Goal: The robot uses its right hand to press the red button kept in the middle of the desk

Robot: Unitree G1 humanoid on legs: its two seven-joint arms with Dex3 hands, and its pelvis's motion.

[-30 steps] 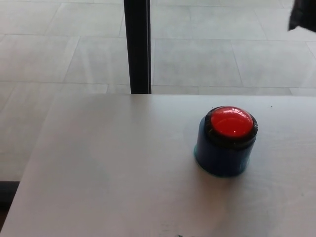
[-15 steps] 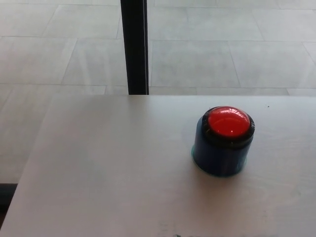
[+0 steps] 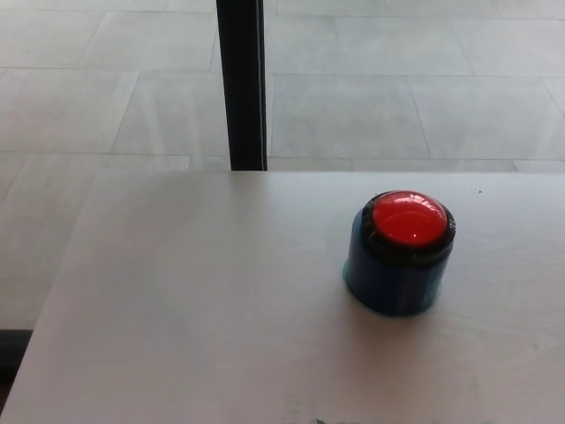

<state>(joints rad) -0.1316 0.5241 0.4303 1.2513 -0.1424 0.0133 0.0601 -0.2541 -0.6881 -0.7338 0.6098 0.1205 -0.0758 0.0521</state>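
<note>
Neither hand in view; state of the right one cannot be told. A second ago a dark shape sat at the top right corner; gone now. Button (image 3: 408,219) sits untouched on its blue base, right of bench (image 3: 194,300) centre, nothing near it. Judged: press is either finished or not yet begun.

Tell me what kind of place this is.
Probably an indoor lab or office test area: a plain pale desk holding only a red button on a dark blue base, large grey floor tiles beyond it, and a black vertical post behind the desk.
</note>
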